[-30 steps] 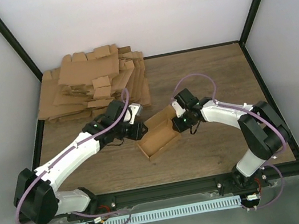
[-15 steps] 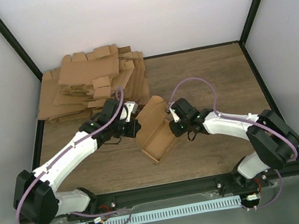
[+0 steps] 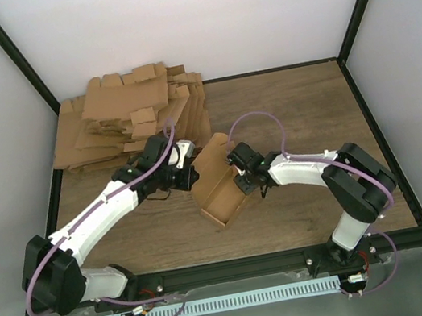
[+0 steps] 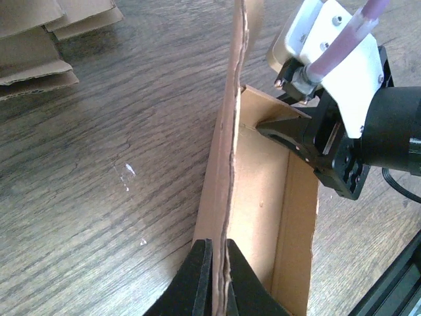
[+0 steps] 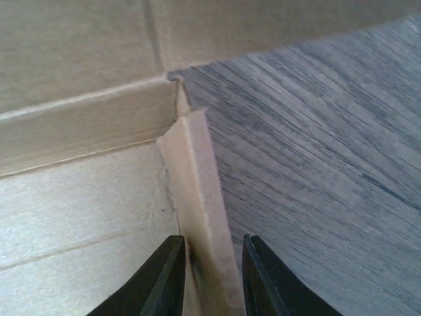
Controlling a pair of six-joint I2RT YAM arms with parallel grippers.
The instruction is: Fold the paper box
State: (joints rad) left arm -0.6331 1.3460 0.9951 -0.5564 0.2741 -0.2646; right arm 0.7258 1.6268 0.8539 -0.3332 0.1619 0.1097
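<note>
Top external view: paper box [image 3: 219, 192], long axis diagonal, near-left to far-right.

Half-folded box [image 3: 220, 187] sitting mid-table
Plain brown cardboard, it is lying open-topped and angled, its shallow tray walls standing up, one long flap rising steeply along its far-left side.

The wooden worktop [image 3: 291, 103] carries a pile of flat cardboard blanks [image 3: 133, 121] at its far left corner and the paper box [image 3: 219, 192] near its middle.
</note>
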